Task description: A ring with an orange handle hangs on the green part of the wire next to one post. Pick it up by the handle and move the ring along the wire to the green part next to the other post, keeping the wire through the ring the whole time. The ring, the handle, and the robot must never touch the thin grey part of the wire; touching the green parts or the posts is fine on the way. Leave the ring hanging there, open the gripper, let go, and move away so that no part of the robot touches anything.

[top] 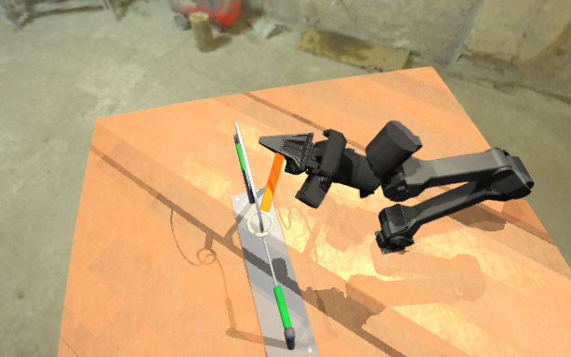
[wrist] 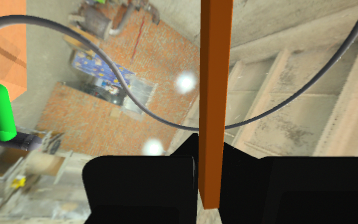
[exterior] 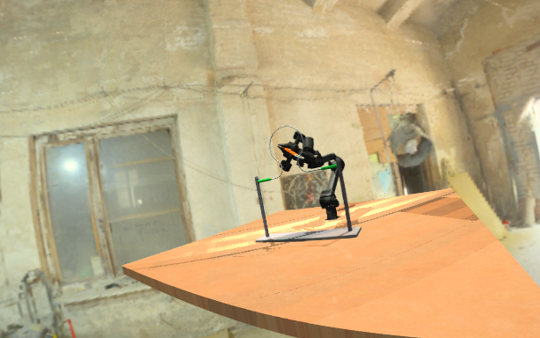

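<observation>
My gripper (top: 266,140) (exterior: 280,145) (wrist: 199,138) is shut on the far end of the orange handle (top: 272,181) (exterior: 290,151) (wrist: 216,90). The pale ring (top: 248,224) at the handle's other end is around the wire, level with its thin grey part (top: 271,265) (exterior: 270,142) (wrist: 117,75), between the two green parts. Whether ring and wire touch cannot be told. One green part (top: 283,307) (exterior: 328,167) is at the near post in the top view. The other green part (top: 240,155) (exterior: 264,180) is at the far post. The ring is outside the wrist view.
The grey wire rises in a tall loop near the gripper and crosses behind the handle in the wrist view. Two dark posts (exterior: 262,207) (exterior: 345,198) stand on a grey base plate (top: 262,302) (exterior: 308,235). The arm reaches in from the right in the top view.
</observation>
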You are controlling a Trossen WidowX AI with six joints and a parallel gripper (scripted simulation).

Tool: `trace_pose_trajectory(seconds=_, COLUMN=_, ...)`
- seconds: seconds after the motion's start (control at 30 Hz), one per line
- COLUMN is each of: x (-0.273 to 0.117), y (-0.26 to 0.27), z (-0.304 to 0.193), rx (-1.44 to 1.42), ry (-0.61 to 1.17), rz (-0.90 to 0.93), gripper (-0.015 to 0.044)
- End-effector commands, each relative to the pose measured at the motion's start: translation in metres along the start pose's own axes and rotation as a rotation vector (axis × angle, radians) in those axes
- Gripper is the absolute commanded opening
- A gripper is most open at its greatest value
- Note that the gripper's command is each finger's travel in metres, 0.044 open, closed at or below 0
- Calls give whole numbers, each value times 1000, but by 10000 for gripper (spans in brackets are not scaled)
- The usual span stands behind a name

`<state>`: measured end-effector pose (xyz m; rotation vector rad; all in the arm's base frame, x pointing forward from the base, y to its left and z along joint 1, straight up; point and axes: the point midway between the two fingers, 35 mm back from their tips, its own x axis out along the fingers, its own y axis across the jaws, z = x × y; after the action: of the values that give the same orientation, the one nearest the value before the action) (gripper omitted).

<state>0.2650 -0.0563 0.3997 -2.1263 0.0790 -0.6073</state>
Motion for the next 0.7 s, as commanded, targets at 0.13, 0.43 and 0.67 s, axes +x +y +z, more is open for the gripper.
trace_pose_trajectory(seconds=0.13, x=-4, y=22, z=2, rx=109, ry=10, rz=61, gripper=-150)
trace_pose_trajectory(seconds=0.43, x=-11, y=51, z=8, rx=283, ry=33, rz=162, gripper=-150)
trace_pose_trajectory(seconds=0.67, x=-19, y=73, z=17, rx=430, ry=53, rz=248, gripper=-150)
